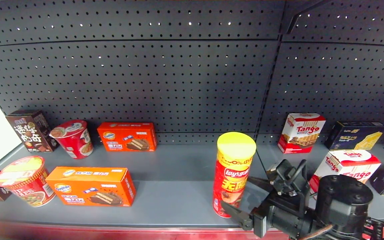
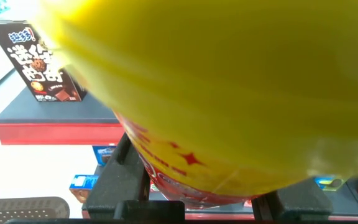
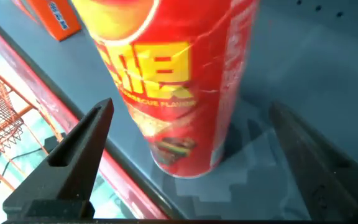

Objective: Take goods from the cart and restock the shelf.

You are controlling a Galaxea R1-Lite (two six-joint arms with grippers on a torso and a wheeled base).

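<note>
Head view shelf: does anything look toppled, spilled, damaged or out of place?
Nothing stands out. The chip can stands upright near the front edge of the shelf, between the open fingers of the right gripper. Nothing on the shelf is toppled, spilled or visibly damaged.

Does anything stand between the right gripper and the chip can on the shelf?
Nothing visible does. The right gripper is open, one finger on either side of the chip can, which stands upright near the front edge of the shelf.
</note>
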